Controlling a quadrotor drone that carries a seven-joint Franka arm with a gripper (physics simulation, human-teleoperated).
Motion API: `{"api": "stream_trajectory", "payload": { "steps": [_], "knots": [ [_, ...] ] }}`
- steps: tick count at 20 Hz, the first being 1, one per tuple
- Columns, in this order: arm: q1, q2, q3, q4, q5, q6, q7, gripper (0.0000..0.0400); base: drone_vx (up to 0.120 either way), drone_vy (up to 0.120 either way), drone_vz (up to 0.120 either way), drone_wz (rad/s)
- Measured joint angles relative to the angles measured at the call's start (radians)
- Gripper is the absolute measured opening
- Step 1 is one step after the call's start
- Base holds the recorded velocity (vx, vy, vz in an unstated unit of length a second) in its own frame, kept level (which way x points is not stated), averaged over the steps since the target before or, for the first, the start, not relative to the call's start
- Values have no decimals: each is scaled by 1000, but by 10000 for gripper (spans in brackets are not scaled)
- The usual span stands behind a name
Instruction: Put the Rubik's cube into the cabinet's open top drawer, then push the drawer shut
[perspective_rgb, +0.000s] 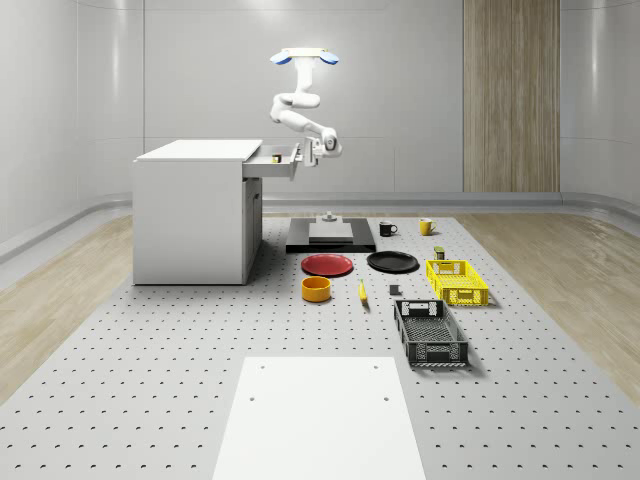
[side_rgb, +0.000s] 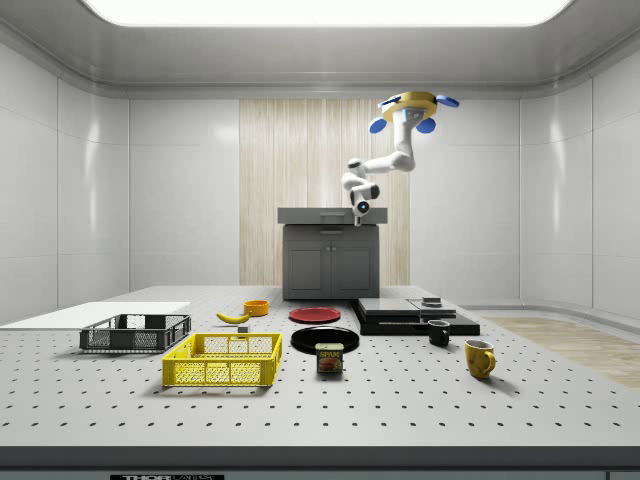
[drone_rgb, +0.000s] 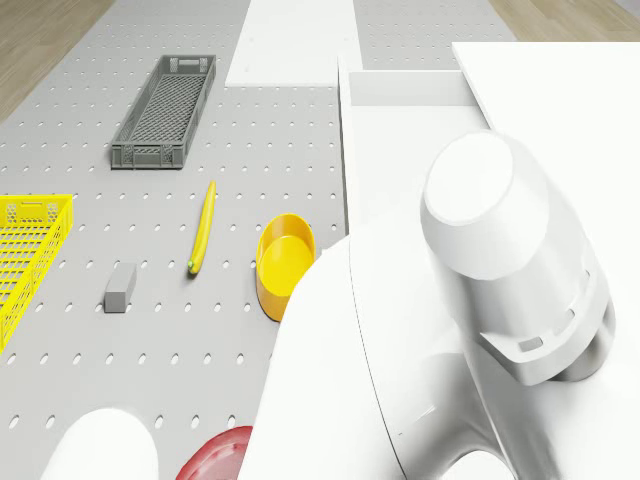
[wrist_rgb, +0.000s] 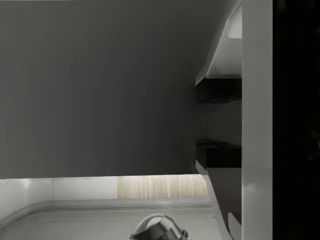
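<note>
The white cabinet (perspective_rgb: 195, 210) stands on the whole-scene view's left, its top drawer (perspective_rgb: 268, 168) pulled out to the right. A small, mostly yellow Rubik's cube (perspective_rgb: 276, 158) lies inside the drawer. The drone (perspective_rgb: 305, 57) hovers high, just right of the drawer's front. Its arm bends down, bringing the gripper (perspective_rgb: 308, 153) level with the drawer front and close against it. In the wrist view the gripper (wrist_rgb: 197, 123) is open with nothing between its black pads (wrist_rgb: 217, 156), and a dark flat panel lies right ahead. From the side, the gripper (side_rgb: 361, 216) hangs before the cabinet (side_rgb: 330, 262).
On the perforated floor right of the cabinet are a black platform (perspective_rgb: 330, 236), a red plate (perspective_rgb: 327, 264), a black plate (perspective_rgb: 392, 262), a yellow bowl (perspective_rgb: 316, 289), a banana (perspective_rgb: 362, 291), a yellow crate (perspective_rgb: 457, 282), a grey crate (perspective_rgb: 430, 333) and two mugs (perspective_rgb: 388, 228). A white board (perspective_rgb: 318, 415) lies in front.
</note>
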Motion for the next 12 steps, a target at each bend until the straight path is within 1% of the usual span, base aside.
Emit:
{"api": "stream_trajectory", "payload": {
  "steps": [5, 10, 11, 12],
  "knots": [
    [63, -39, -16, -36, -84, 18, -120, 106, 0, 0, 0, 0],
    [145, -59, -33, -78, -192, 22, -216, 105, 0, 0, 0, 0],
    [160, -54, -48, -94, -197, 20, -163, 106, 0, 0, 0, 0],
    [167, -60, -56, -105, -197, 25, -158, 105, 0, 0, 0, 0]
  ]
}}
